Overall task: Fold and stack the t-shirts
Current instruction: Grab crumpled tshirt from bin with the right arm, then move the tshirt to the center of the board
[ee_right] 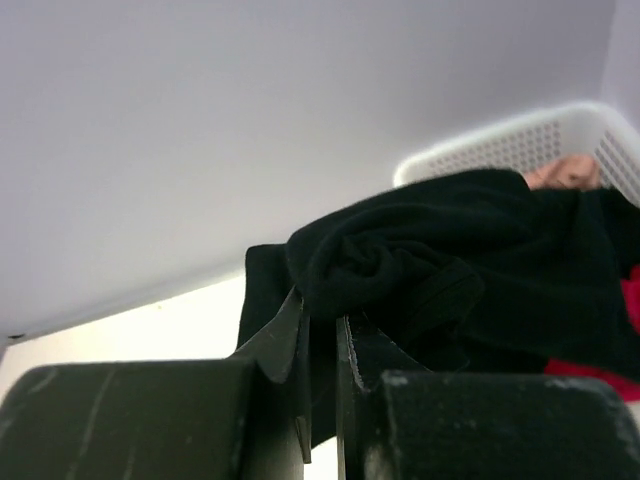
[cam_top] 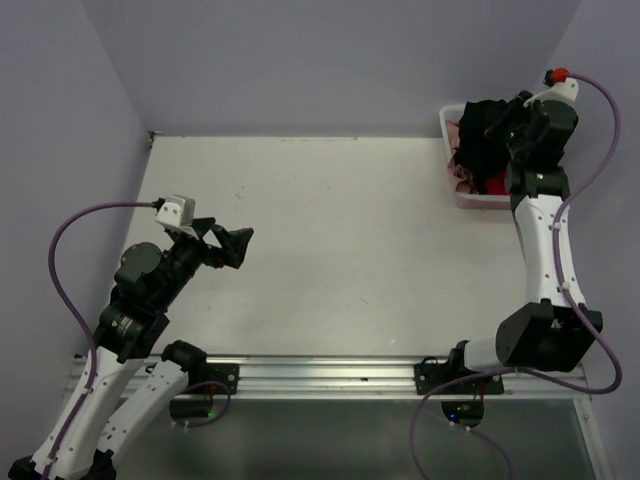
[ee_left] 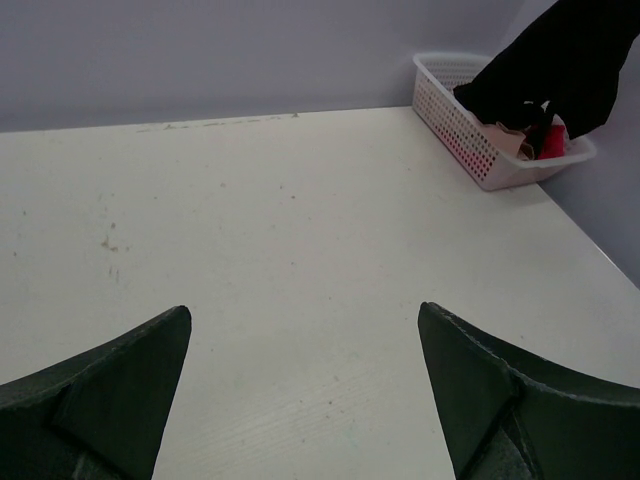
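Surface (cam_top: 330, 230): basket (ee_left: 455, 120) in far corner. Right pincer (ee_right: 321, 318) clamped on black t-shirt (ee_right: 450, 250) above basket; left pincer (ee_left: 303, 325) apart.

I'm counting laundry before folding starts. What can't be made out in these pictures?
- Top view: what lies in the basket, mostly covered by the black t-shirt and right arm; shirt count unknowable.
- Right wrist view: the pink t-shirt and red t-shirt, only slivers behind the black cloth.
- Left wrist view: the left hand, fingers cut by the bottom edge.
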{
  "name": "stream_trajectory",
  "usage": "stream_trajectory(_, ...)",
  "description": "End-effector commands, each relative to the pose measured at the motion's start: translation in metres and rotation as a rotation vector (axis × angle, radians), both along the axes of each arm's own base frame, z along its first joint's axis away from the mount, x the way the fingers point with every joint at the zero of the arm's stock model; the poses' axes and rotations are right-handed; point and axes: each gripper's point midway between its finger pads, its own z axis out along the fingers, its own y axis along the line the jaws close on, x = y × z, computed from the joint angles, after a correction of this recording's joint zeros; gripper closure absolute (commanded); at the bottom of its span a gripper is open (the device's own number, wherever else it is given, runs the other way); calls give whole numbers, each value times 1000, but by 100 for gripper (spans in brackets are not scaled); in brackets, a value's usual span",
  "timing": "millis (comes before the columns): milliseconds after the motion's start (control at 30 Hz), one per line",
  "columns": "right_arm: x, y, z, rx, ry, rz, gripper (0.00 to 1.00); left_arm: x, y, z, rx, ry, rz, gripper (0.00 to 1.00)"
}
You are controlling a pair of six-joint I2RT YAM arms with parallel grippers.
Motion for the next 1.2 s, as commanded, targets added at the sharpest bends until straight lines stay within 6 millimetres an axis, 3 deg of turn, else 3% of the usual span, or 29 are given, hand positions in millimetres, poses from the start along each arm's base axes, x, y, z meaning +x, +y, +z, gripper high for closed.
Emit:
stream_trajectory(0,-38,32,99,-37,-311,133,100,2,-6,9,-27,-28,-22,0)
stream_trajectory(100,-58,46,130,-42,-401,188,100,3,-6,7,-23,-24,-19,0)
stream_trajectory(267,-114,83,191,-49,-567,364,100,4,-7,6,-25,-20,-23,0)
stream_trajectory(367,-143,104,217,-49,-635,479,100,5,-8,7,-28,-22,-26,0)
stream_trajectory(667,-194,146,262,-45,-739,746,100,5,-8,16,-35,-43,-24,0)
stream_trajectory(967,-200,172,293,-4,-771,969,100,-1,-2,32,-41,-74,-7,0)
stream_trajectory(1100,-188,183,298,17,-765,1013,100,-4,1,32,-43,-75,1,0)
stream_trajectory(1133,-170,185,290,43,-718,1013,100,-4,2,33,-43,-76,2,0)
stream_trajectory(1167,-176,194,297,34,-733,1035,100,-5,2,32,-43,-73,4,0)
